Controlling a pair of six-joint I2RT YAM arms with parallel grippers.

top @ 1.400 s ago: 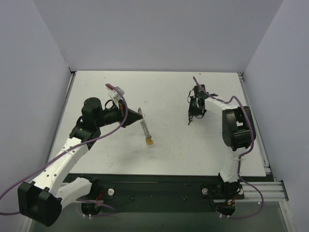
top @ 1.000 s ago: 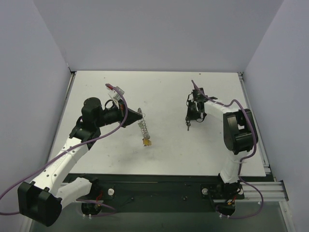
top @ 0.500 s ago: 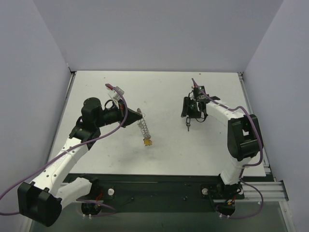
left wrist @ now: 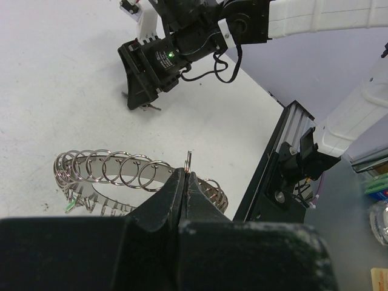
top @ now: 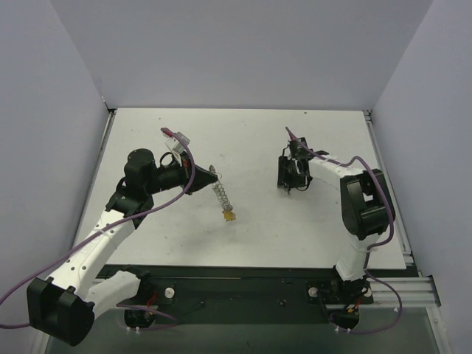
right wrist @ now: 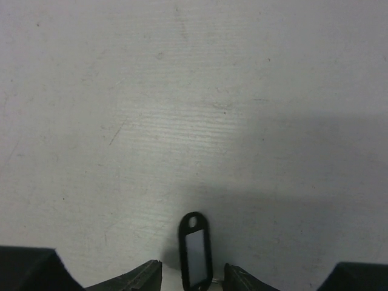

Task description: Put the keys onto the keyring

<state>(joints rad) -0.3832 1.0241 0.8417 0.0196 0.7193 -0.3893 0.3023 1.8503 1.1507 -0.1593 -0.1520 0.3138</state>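
Note:
My left gripper (top: 213,175) is shut on the keyring (top: 220,193), a silvery coil of wire loops that hangs from it well above the table. A yellow key (top: 230,216) dangles at its low end. In the left wrist view the jaws are pressed together on one loop of the keyring (left wrist: 121,173), and a green key (left wrist: 71,206) shows at its left end. My right gripper (top: 289,177) is low over the table, right of centre. In the right wrist view a black key (right wrist: 195,251) lies flat on the table between its open fingertips (right wrist: 145,277), touching neither.
The white table (top: 258,140) is walled at the back and on both sides. A metal rail (top: 413,284) runs along the near right edge. Purple cables loop over both arms. The right arm (left wrist: 315,18) crosses the top of the left wrist view.
My right gripper has opened and let go of the black key, which now lies on the table between its fingers. It also shifted slightly left. The left arm and keyring have stayed put.

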